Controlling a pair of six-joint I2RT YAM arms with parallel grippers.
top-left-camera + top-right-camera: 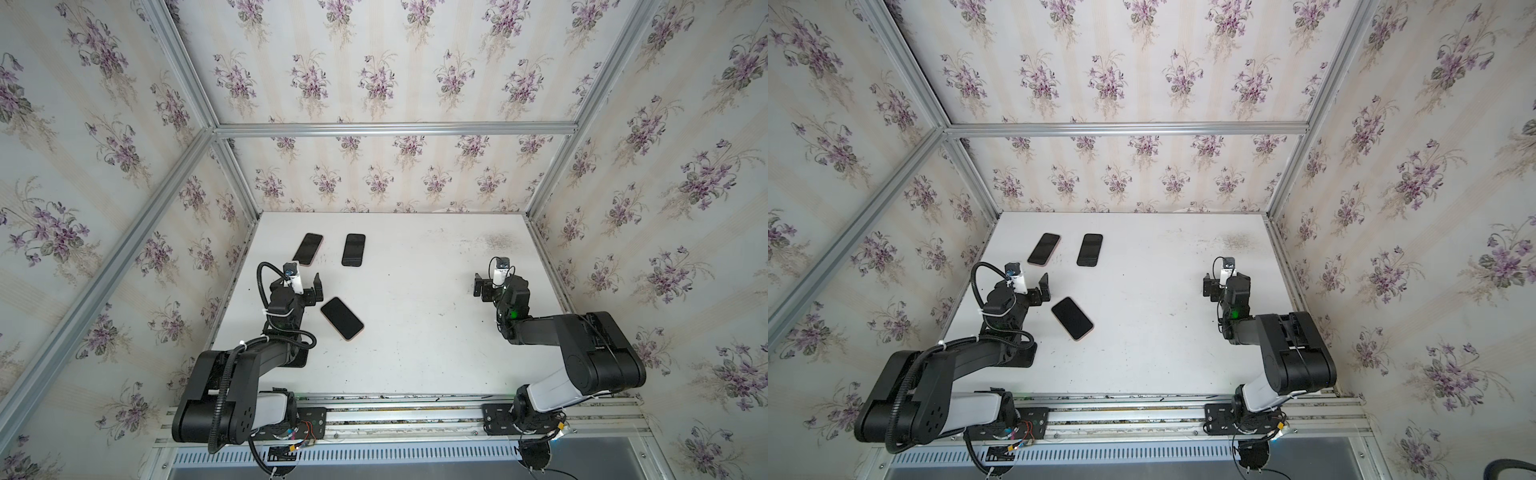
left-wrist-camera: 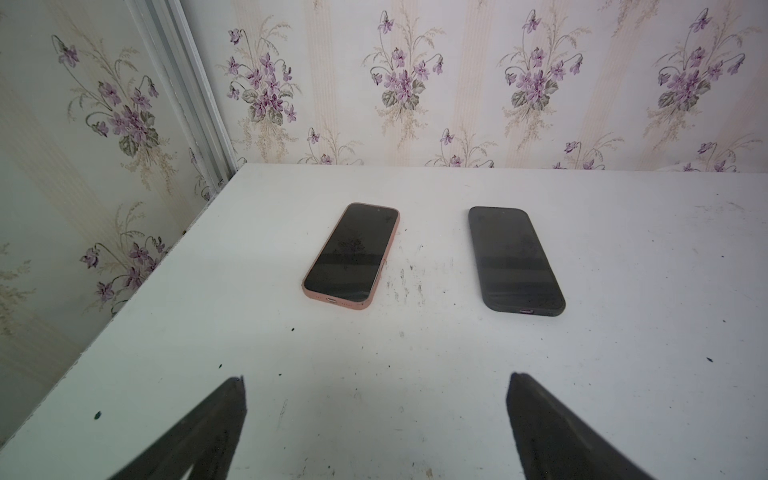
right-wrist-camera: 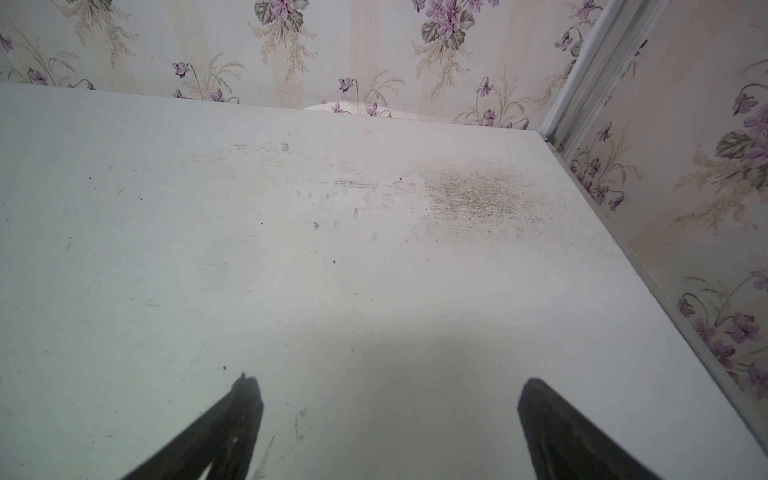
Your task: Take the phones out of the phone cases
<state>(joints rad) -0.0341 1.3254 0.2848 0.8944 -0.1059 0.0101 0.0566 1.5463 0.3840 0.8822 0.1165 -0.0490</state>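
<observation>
Plainly, left tool (image 2: pixel 376 378) and right tool (image 3: pixel 390 381) stand jaws apart — each cut off at its wrist view's edge.

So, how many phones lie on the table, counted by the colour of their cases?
Pink-cased phones: 2
Black-cased phones: 2
Total: 4

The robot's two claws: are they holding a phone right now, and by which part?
No, nothing is held. The left gripper and right gripper both stand open above the table, and the nearest phone lies flat, untouched.
</observation>
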